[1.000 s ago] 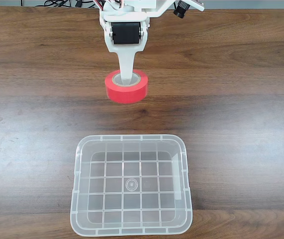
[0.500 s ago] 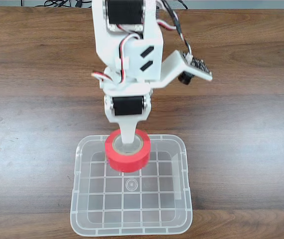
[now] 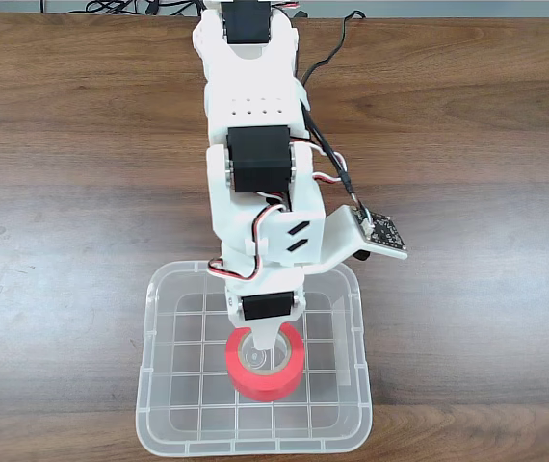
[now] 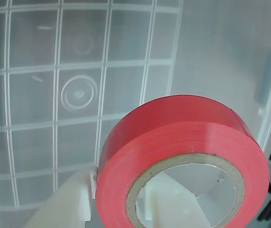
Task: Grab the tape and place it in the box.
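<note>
Fixed view: the arm [image 3: 255, 173] was seen stretched from the far edge of the desk [image 3: 63, 192] toward the near side, w/ the gripper [image 3: 265, 348] over the box [image 3: 159, 385]. The tape [image 3: 265, 383] was held on the gripper, one finger [image 3: 267, 339] passed down through the core, the other hidden behind the roll. The gripper was closed on the tape wall, narrowly apart by the wall's thickness. The tape was located inside the box outline, approx. at its middle, slightly toward the near side. Whether the roll touched the box bottom couldn't be told from this view.

Wrist view: the tape [image 4: 173, 142] was seen bottom right, tilted, w/ its grey core ring [image 4: 140, 190] facing the camera. A white finger [image 4: 169, 209] was visible through the core, and another white part [image 4: 64, 204] just left of the roll, outside it. The box bottom grid and central circle [image 4: 78, 92] were seen beyond the tape, to its left. The box's wall [image 4: 230, 57] rose at right.

A small board [image 3: 380, 229] w/ camera was mounted on the arm's side toward the right of the fixed view. Cables [image 3: 323, 58] ran along the arm.
</note>
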Controlling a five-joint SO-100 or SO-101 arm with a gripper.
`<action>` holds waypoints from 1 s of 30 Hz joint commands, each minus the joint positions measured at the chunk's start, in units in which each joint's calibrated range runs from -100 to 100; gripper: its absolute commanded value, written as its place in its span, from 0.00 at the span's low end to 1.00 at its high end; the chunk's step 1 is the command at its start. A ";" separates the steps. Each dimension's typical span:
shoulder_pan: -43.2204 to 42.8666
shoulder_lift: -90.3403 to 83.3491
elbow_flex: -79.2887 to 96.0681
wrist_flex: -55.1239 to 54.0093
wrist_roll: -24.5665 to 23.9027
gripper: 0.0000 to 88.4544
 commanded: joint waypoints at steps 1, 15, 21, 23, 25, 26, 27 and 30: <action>-0.88 -2.00 -6.81 -0.32 0.31 0.04; 0.07 -1.59 -6.54 0.19 0.20 0.19; 0.51 -1.68 -6.54 0.19 0.26 0.19; 0.51 -1.92 -6.54 0.28 0.26 0.19; 0.51 -2.16 -6.63 0.88 0.26 0.19; 0.51 -2.24 -6.72 1.31 0.26 0.19; 0.51 -2.24 -6.72 1.48 0.15 0.19; 0.51 -2.32 -6.72 2.08 0.04 0.19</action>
